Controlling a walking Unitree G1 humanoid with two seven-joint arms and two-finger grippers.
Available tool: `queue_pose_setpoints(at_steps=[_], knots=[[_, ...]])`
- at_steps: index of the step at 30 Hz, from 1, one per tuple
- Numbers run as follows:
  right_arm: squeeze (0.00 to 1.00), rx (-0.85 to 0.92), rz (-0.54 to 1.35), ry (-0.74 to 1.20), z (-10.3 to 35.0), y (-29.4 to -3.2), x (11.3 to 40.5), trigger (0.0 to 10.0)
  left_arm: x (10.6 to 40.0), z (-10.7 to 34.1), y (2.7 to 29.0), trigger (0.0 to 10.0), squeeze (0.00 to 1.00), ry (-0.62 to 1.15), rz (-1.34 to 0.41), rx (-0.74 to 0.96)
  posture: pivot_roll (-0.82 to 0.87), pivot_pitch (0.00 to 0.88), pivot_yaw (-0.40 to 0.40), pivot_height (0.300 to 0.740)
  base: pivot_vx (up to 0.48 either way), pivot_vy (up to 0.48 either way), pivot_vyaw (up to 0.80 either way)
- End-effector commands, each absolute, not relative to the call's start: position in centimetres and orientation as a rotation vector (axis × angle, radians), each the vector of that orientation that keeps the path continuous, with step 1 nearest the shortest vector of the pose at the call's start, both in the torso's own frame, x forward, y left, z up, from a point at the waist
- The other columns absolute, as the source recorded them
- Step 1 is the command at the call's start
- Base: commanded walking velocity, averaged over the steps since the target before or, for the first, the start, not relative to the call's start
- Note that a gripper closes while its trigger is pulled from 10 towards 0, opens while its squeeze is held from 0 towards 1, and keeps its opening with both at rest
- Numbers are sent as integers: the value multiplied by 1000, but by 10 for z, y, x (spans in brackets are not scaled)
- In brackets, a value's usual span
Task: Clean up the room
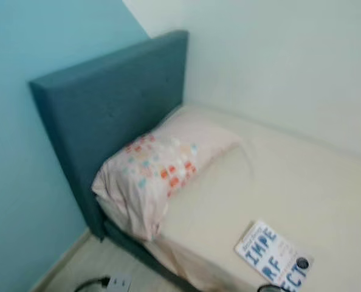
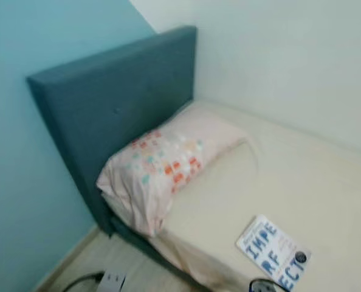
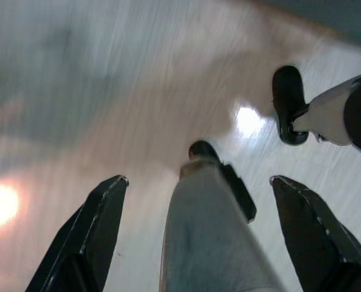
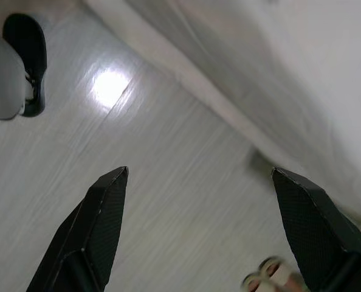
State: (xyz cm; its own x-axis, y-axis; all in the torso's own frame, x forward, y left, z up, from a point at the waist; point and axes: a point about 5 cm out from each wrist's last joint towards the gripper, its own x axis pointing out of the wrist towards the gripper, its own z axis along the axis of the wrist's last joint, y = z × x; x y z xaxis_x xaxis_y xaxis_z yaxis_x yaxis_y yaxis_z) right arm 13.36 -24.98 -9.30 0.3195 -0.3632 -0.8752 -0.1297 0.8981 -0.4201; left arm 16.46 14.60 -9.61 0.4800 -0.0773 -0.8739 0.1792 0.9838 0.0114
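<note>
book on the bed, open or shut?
Shut. The book lies flat on the bed near its edge with the front cover facing up, large blue title letters showing, no pages spread.

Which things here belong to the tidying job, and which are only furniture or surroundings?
For the job:
- book lying on the bed
- pillow, askew at the headboard

Only surroundings:
- floor
- walls
</note>
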Motion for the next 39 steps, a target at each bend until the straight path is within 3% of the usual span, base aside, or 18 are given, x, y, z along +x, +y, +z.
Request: queue_pose_setpoints(at_steps=[1, 14, 21, 26, 39], knots=[[0, -453, -175, 1238, -92, -252, 135, 10000, 163, -97, 145, 10000, 0, 1073, -164, 104, 8, 45, -2, 740, 0, 0, -688], [0, -433, -181, 1198, -90, -250, 141, 10000, 160, -98, 145, 10000, 0, 1089, -150, 77, 5, 48, -2, 740, 0, 0, -674], [0, -392, -126, 1146, -85, -247, 157, 10000, 160, -98, 146, 10000, 0, 1078, -107, 71, 2, 49, 0, 740, 0, -202, 0], [0, -397, -107, 1089, -80, -243, 173, 10000, 160, -98, 147, 10000, 0, 1065, -84, 65, 5, 50, 0, 740, 0, -358, 791], [0, -390, -192, 1082, -76, -249, 175, 10000, 160, -98, 147, 10000, 0, 1060, -82, 61, 2, 52, -1, 740, 0, 0, 62]])
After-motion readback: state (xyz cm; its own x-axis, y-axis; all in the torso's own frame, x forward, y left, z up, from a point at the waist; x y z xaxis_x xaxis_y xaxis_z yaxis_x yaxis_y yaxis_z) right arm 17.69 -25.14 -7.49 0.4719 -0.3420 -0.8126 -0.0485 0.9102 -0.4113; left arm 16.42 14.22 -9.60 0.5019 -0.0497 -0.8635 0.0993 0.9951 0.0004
